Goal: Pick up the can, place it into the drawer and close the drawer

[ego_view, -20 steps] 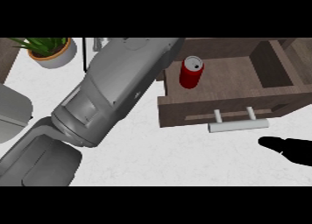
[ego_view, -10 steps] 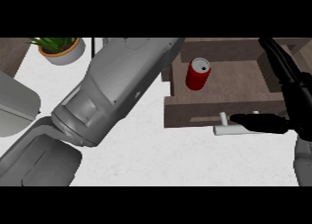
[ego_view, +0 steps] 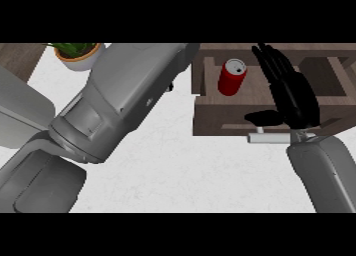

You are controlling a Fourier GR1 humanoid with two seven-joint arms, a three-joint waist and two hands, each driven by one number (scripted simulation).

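White table (ego_view: pixel 196 170) carries the open drawer (ego_view: pixel 210 117) where the light, slick can (ego_view: pixel 231 77) stands upright, right hand (ego_view: pixel 288 92) fingers straight above its handle (ego_view: pixel 269 138).

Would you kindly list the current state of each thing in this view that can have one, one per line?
Drawer: open, front wall toward the robot.
Can: upright inside the drawer, at its left side, not held.
Drawer handle: white bar on the drawer front, partly covered by the right wrist.
Right hand: open, fingers straight, stretched over the drawer.
Left hand: hidden; only the grey forearm shows.
Potted plant: upright at the far left.
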